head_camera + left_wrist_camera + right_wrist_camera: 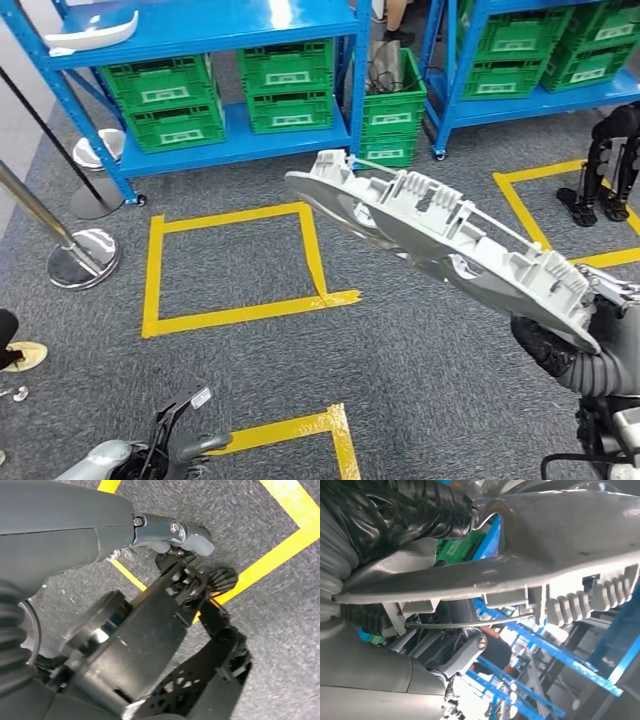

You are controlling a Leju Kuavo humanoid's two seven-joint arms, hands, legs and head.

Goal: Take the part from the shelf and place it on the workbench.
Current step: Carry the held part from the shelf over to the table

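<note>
I am carrying the part — a long, stiff, light-looking grey plastic moulding crossing the right half of the head frame — with my right hand closed on its lower-right end, a far-off-centre hold likely to let it tip.

We see green crates on blue shelving, yellow floor tape, and two chrome stanchion bases.
</note>
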